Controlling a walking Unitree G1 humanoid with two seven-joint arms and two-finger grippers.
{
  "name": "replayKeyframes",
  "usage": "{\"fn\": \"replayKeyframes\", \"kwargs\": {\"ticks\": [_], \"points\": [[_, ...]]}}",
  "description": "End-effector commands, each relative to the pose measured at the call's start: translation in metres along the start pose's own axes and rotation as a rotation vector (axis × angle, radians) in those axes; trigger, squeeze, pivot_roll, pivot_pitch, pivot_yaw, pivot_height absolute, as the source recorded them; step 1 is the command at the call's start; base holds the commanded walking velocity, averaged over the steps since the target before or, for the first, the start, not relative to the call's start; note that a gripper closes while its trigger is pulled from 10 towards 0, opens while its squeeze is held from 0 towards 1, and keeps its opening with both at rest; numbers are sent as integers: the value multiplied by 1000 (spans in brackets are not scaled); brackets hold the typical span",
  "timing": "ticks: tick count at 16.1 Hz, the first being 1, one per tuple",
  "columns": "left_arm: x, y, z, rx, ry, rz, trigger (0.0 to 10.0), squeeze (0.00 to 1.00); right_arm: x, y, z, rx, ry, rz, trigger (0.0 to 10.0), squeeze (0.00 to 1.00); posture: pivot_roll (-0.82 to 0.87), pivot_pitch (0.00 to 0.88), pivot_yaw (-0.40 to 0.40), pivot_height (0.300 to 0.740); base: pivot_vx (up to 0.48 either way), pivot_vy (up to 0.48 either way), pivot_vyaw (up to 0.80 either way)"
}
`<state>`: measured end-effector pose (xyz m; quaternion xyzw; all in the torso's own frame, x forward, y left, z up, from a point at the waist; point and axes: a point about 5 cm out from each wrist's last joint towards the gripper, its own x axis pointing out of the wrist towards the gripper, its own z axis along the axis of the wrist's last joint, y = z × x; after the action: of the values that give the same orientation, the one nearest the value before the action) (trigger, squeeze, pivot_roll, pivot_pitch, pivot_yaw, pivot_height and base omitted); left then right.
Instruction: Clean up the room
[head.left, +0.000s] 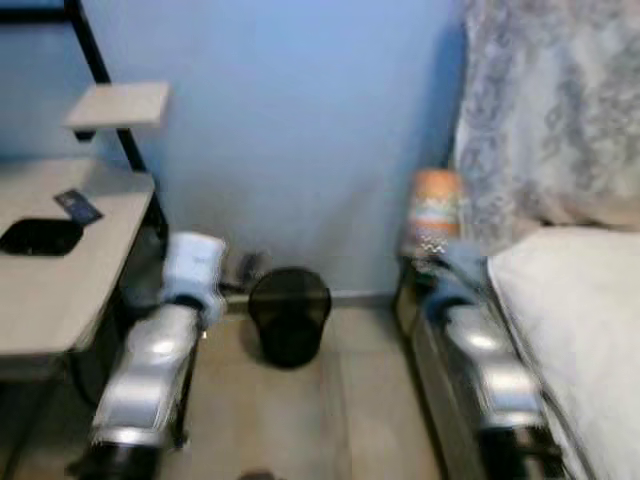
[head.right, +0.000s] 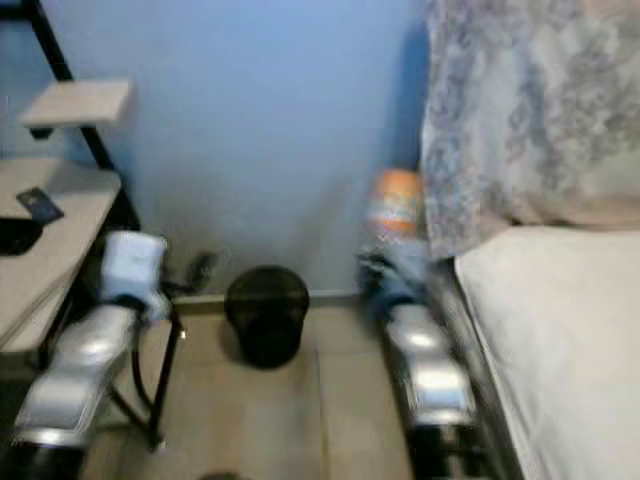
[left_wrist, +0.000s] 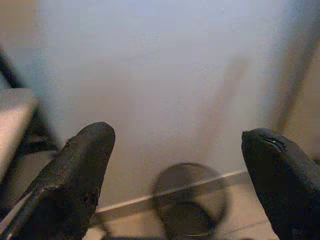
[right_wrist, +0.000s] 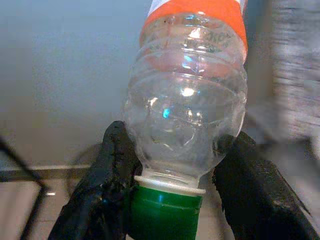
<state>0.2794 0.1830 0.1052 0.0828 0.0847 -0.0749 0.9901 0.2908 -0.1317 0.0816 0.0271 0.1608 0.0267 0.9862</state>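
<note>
Right claw (right_wrist: 167, 195) grips clear bottle (right_wrist: 187, 105) near green cap; left claw (left_wrist: 175, 175) spread, empty, facing black bin (head.left: 289, 313).

bottle (right_wrist: 187, 115): top cut off by frame edge, label text unreadable; in head views just an orange blur.
bin (head.left: 289, 315): soft blur, contents can't tell; in left wrist view lower rim cut off.
bench (head.left: 60, 270): left part out of frame; dark items on it too blurred to ID.
bed (head.left: 580, 330): cut off at right edge.
</note>
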Motion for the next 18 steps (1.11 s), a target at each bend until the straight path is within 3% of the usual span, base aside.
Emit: {"fn": "replayKeyframes", "kwargs": {"ticks": [1,7,10,18], "points": [[3,-9,6,3,-24,-32,10000,0,-1,-18,0,-2,-6,-59,10000,0,95,0,7,740,334,0,0],[1,-10,4,12,-23,-42,10000,0,0,-16,-4,-46,19,-32,10000,0,107,0,1,740,333,0,0],[-1,-13,3,19,-19,-48,10000,0,2,-17,-15,-100,78,-18,10000,0,109,0,-3,740,330,0,642],[-2,-14,2,27,-15,-57,10000,0,3,-16,-22,-143,118,29,10000,0,111,0,-10,740,327,0,83]]}}
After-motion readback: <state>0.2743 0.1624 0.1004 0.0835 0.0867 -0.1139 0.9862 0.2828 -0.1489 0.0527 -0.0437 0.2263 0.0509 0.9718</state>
